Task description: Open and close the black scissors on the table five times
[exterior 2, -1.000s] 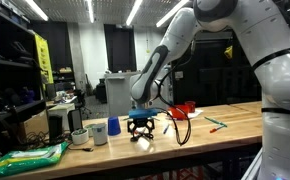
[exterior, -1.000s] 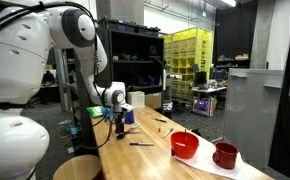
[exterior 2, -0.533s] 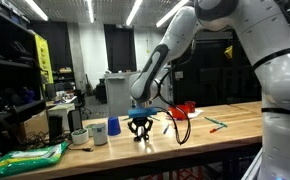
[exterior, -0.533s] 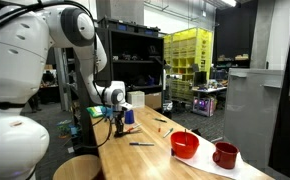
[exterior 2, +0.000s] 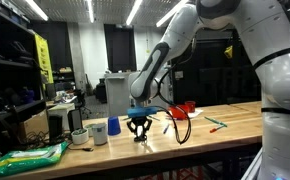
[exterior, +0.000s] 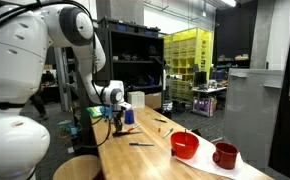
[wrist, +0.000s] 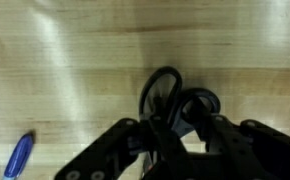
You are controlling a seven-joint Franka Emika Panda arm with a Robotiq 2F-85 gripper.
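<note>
The black scissors (wrist: 163, 88) lie on the pale wooden table (wrist: 65, 80), their two handle loops side by side in the wrist view. My gripper (wrist: 180, 128) points straight down onto them, its dark fingers (wrist: 230, 148) pressed in on either side of the handles. In both exterior views the gripper (exterior: 118, 123) (exterior 2: 138, 133) touches down on the table (exterior 2: 220, 140) with its jaws drawn close together; the scissors can be made out only in the first. The blades stick out to the right of the gripper in the first exterior view.
A blue pen (wrist: 18, 155) lies to the left of the gripper. A blue cup (exterior 2: 113, 127) and a white cup (exterior 2: 98, 133) stand nearby. A red bowl (exterior: 185, 145) and a red mug (exterior: 225, 155) sit further along.
The jaws stood wide apart a second ago and have drawn together on the scissors' handles. The arm has stayed in the same place.
</note>
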